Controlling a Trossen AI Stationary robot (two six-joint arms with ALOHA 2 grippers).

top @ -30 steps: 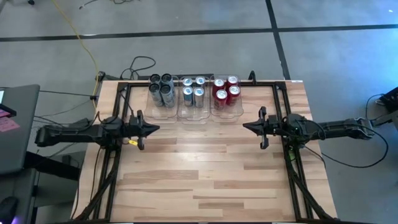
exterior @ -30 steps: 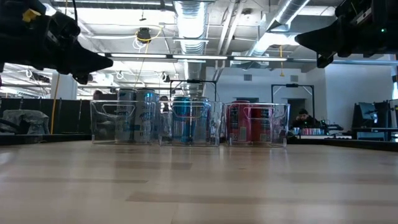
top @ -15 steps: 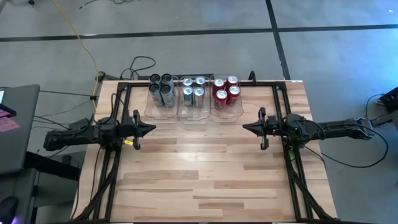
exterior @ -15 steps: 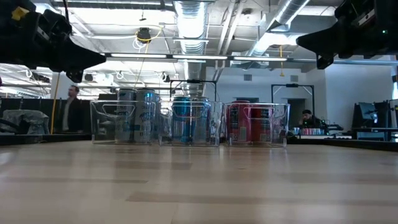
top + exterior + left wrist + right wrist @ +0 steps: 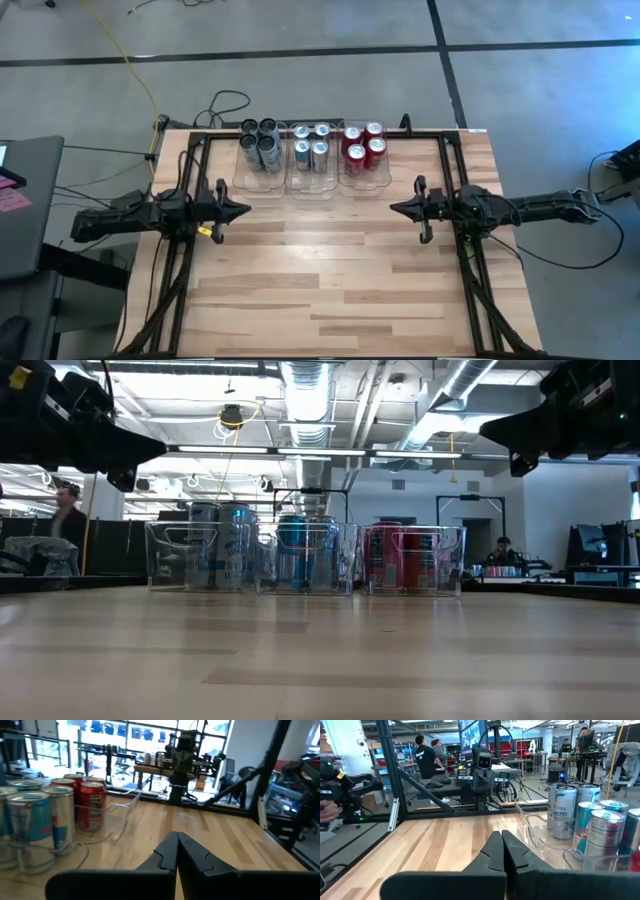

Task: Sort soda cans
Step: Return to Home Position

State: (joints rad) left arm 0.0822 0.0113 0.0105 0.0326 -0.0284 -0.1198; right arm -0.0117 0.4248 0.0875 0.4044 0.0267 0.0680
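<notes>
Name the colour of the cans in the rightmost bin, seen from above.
Red cans with silver tops, clearest in the high view.

Bare table (image 5: 330, 290) lies open between my left gripper (image 5: 245, 209) and right gripper (image 5: 393, 208); only three bins (image 5: 312, 181) of cans (image 5: 302, 150) block the far edge.

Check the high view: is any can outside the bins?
No, every soda can stands inside one of the three clear bins.
</notes>
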